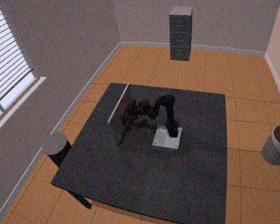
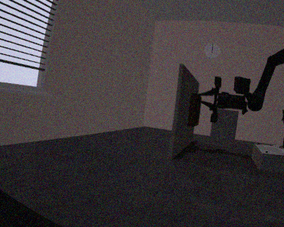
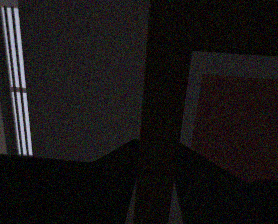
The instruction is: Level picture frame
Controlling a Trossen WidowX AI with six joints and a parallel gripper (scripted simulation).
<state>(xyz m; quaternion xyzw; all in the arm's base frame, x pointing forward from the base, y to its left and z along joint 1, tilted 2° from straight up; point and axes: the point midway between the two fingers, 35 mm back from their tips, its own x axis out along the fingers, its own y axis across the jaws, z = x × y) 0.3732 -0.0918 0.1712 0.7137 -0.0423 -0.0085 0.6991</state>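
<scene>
The picture frame [image 2: 194, 111] [image 3: 167, 65] is against the front of the upright wall panel [image 2: 181, 118] [image 1: 116, 129]. The wrist view shows its dark bar running nearly upright through the middle, with a pale mat [image 3: 230, 63] and a dark red picture [image 3: 235, 120] to the right. My gripper [image 2: 200, 98] [image 3: 156, 148] is shut on the frame's bar, which passes between the fingers. In the top view the arm and the dim light hide most of the frame. The screw and notched strip are hidden. I cannot tell how level the frame is.
The panel stands on the dark table [image 1: 141, 180]. The arm's white base plate [image 1: 165, 142] is to its right. A grey cabinet [image 1: 180, 35], a bin [image 1: 275, 150] and a dark round stand [image 1: 57, 146] are around the table. A window [image 2: 18, 34] is at the left.
</scene>
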